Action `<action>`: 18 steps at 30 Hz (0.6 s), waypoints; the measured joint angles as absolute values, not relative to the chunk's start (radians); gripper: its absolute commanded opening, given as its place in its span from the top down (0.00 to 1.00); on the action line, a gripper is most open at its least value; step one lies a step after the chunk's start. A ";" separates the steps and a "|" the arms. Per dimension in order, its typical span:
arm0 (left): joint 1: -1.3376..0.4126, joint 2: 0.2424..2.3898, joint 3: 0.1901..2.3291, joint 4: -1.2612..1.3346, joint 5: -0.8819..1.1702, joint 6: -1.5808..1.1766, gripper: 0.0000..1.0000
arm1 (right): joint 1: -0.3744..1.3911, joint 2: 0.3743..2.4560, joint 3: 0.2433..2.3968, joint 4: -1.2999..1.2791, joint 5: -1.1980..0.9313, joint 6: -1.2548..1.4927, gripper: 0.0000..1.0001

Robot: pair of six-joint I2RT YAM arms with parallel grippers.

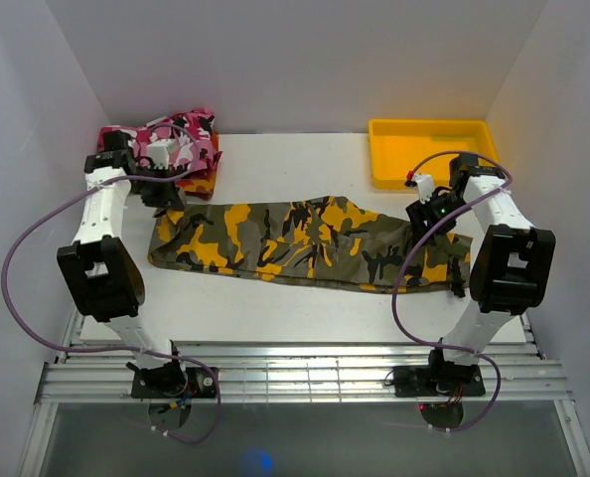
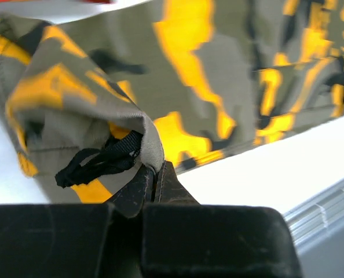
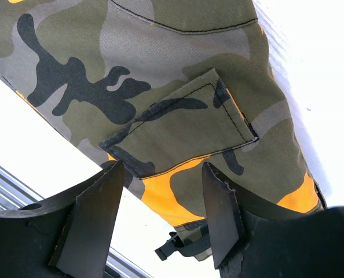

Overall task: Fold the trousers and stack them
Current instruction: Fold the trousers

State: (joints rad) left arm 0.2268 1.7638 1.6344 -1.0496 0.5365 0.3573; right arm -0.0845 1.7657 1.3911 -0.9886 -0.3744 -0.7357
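The trousers [image 1: 305, 243] lie in one long strip just nearer the arms than the yellow tray [image 1: 376, 159], running off to its left, seemingly already laid leg on leg. At the end far from the tray the left gripper [image 2: 154, 174] is clenched on a pinch of cloth beside a black strap [image 2: 97, 165]. At the tray end the right gripper [image 3: 162, 169] hangs released over a pocket [image 3: 189, 130]. I judge the crosswise folds and the stacking remain

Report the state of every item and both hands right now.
trousers: laid out long across the table, left end pinched.
left hand: shut on the trousers' left end.
right hand: open over the pocket end, gripping nothing.
yellow bin: upright, apart from trousers.
pink camouflage garment: bunched, far-left corner.
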 measured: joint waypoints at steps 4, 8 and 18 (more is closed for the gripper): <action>0.116 1.744 1.596 -1.014 0.584 0.296 1.00 | -0.084 1.766 1.391 -0.989 -0.374 -0.736 0.38; 0.020 1.764 1.592 -0.964 0.611 0.235 1.00 | -0.084 1.766 1.391 -0.988 -0.374 -0.734 0.38; -0.191 1.900 1.588 -0.811 0.645 0.103 1.00 | -0.084 1.766 1.376 -0.986 -0.369 -0.731 0.38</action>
